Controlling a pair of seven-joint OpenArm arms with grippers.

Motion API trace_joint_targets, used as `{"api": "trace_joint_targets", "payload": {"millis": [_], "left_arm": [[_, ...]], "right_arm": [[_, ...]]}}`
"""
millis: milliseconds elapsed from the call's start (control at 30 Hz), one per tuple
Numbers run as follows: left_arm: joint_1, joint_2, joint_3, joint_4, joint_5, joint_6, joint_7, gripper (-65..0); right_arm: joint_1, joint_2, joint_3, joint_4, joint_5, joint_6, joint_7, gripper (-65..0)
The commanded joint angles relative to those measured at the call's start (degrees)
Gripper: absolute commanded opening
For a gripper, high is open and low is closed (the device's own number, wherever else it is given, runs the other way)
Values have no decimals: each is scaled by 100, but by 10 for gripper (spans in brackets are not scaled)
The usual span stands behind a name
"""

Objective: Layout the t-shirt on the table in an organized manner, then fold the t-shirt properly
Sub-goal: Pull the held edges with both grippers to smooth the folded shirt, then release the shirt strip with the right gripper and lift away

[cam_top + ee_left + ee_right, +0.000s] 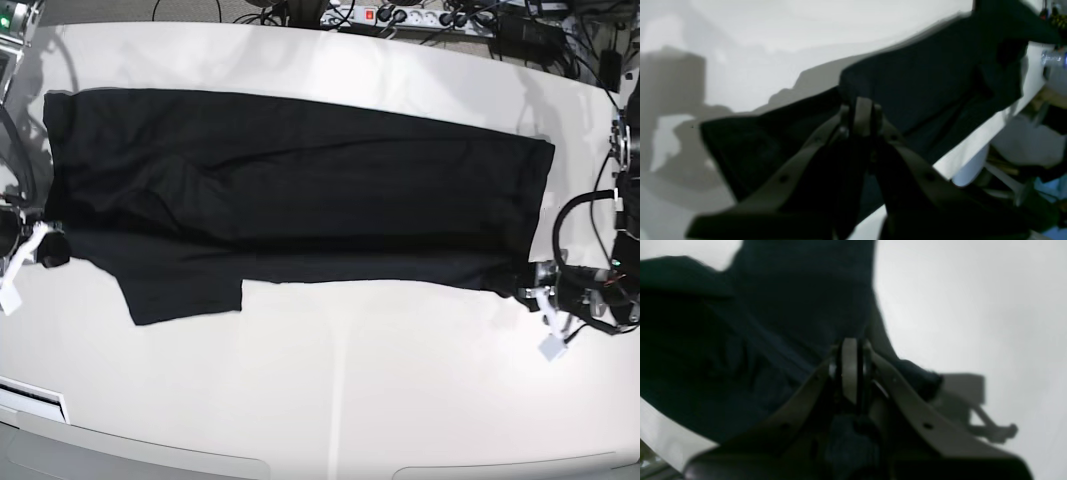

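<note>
Shirt count: one black t-shirt [300,190], stretched lengthwise across one white table [330,390], a sleeve flap hanging toward the near edge. Grippers: two. Left gripper [530,285] lay low at the shirt's end, jaws together and clamped on a corner of the cloth, fabric spreading away ahead of it. Right gripper [50,248] was raised at the opposite end, jaws likewise pinched on the shirt's edge.
</note>
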Motion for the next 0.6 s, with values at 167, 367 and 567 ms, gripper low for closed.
{"api": "trace_joint_targets", "payload": {"millis": [167, 367, 567], "left_arm": [[-149, -232, -26, 85, -658, -45, 560, -650], [208, -313, -26, 83, -737, -45, 671, -650], [540, -455, 221, 83, -739, -45, 723, -650]], "right_arm": [[-7, 236, 46, 129, 313, 32, -212, -650], [-304, 297, 46, 129, 297, 32, -297, -650], [-479, 306, 46, 129, 295, 32, -319, -650]]}}
